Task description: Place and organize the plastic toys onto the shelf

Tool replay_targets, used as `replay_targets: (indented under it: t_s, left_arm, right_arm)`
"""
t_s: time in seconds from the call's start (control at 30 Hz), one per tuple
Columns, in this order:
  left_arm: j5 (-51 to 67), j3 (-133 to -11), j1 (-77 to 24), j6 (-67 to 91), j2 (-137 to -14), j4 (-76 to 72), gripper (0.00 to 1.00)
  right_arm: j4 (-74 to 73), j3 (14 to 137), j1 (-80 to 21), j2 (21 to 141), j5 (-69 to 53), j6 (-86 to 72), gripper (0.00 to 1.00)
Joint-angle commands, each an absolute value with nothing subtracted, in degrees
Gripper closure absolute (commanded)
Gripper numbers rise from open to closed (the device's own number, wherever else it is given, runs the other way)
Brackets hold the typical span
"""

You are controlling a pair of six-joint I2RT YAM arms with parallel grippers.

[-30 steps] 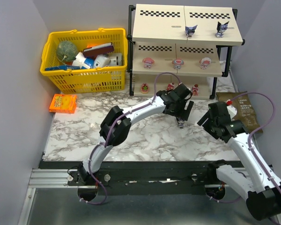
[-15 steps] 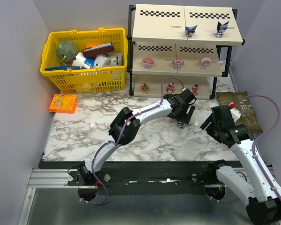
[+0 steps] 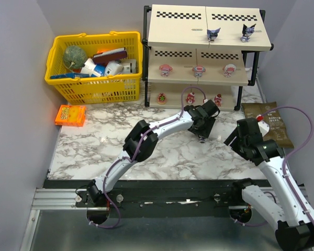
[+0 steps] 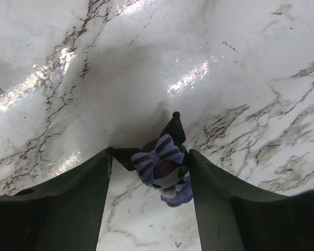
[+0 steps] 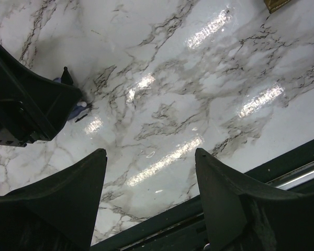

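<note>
The left pincer (image 3: 201,135) has sunk lower around the dark figurine (image 4: 164,166). The right pincer (image 3: 233,139) has drawn back, rightward.

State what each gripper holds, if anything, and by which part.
Right gripper holds nothing. Left gripper flanks the dark figurine at its head; grip cannot be told.

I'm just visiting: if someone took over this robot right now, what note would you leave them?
Left gripper: jaws either side of the last dark figurine on the table; grip unclear.
Right gripper: open, empty, above the table.
Done: eight toys on the shelf, two dark on top, three pink-and-white in the middle, three red-pink at the bottom.
To do: lift the dark one to the top tier.
</note>
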State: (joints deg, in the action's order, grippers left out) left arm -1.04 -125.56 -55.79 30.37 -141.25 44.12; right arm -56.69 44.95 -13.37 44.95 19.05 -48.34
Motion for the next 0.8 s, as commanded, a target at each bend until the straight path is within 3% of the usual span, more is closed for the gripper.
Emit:
replay_targets:
  t_s: [0.0,0.07,0.2,0.4,0.77]
  left_arm:
    - [-2.9,-126.2,-56.3,30.5,-142.8,46.3,0.43]
    - [-3.7,-126.0,-56.3,30.5,-142.3,46.3,0.5]
    - [-4.6,-124.4,-56.3,30.1,-140.5,45.2,0.74]
    - [-4.9,-119.9,-55.7,29.7,-135.1,40.7,0.98]
    - [-3.6,-105.0,-53.1,26.0,-112.6,26.2,1.0]
  right_arm:
    - [-57.5,44.7,-12.9,44.6,20.2,-47.9,0.24]
    - [-57.1,44.9,-13.0,45.0,20.0,-47.9,0.24]
    - [-56.2,45.3,-13.0,45.9,19.1,-47.4,0.25]
    - [-54.3,46.1,-13.0,46.8,18.2,-46.1,0.25]
    - [-46.1,51.7,-13.0,46.6,6.4,-38.9,0.21]
